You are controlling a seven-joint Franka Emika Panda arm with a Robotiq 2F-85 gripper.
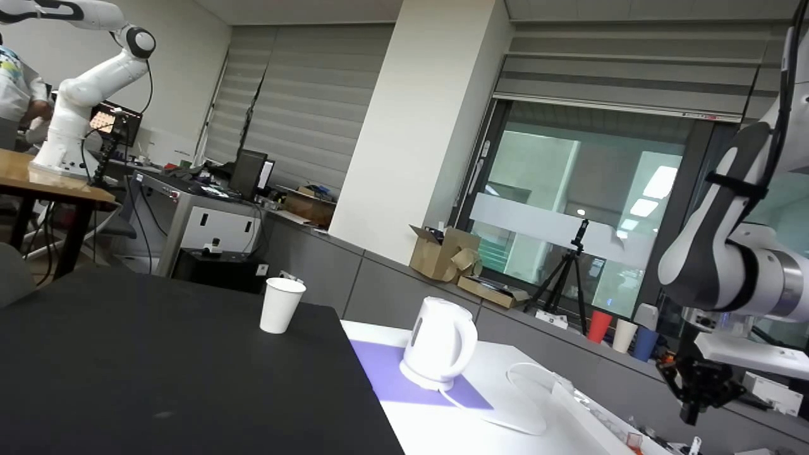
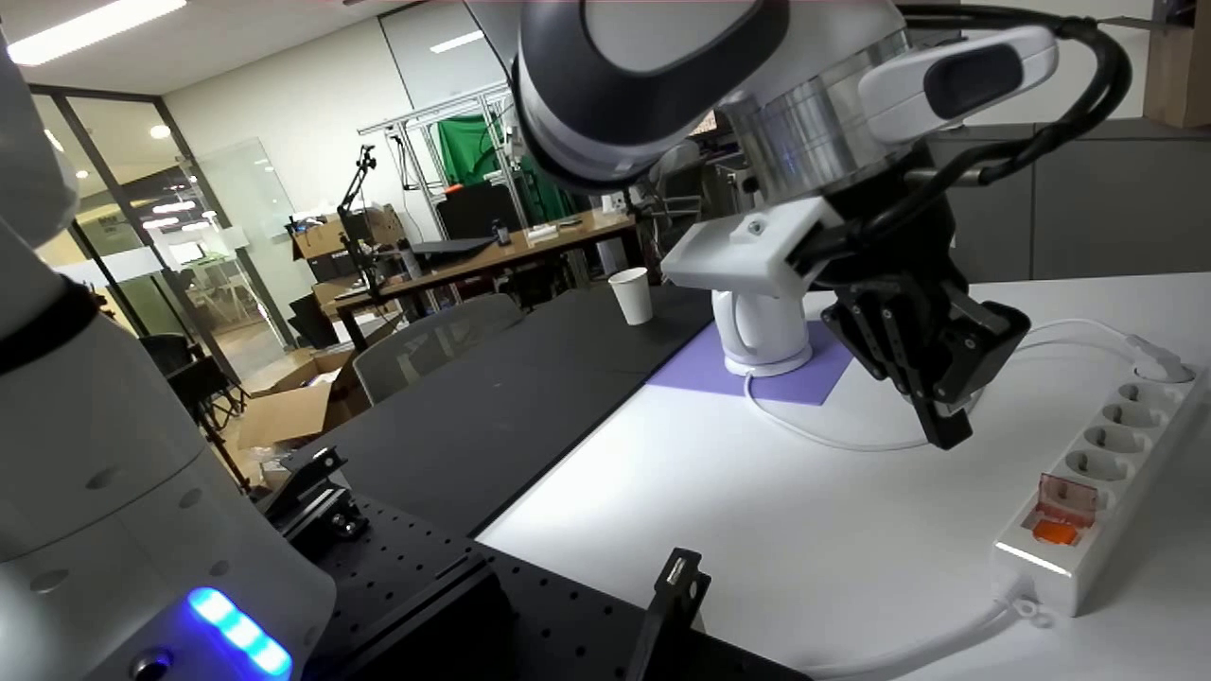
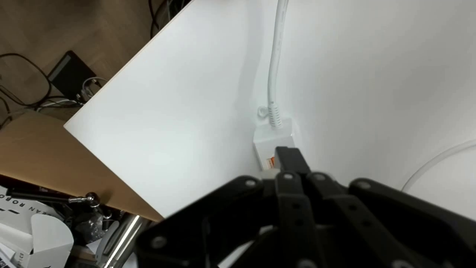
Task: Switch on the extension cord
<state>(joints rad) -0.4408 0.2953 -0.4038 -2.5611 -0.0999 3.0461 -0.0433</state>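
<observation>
The extension cord [image 2: 1118, 480] is white, its switch [image 2: 1055, 532] orange, the end effector [image 2: 946, 418] black, the sheet [image 1: 383, 374] purple.

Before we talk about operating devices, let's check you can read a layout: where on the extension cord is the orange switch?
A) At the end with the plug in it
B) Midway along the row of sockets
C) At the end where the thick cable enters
C: in an exterior view the orange switch sits near the thick cable, with the plug at the opposite end.
</observation>
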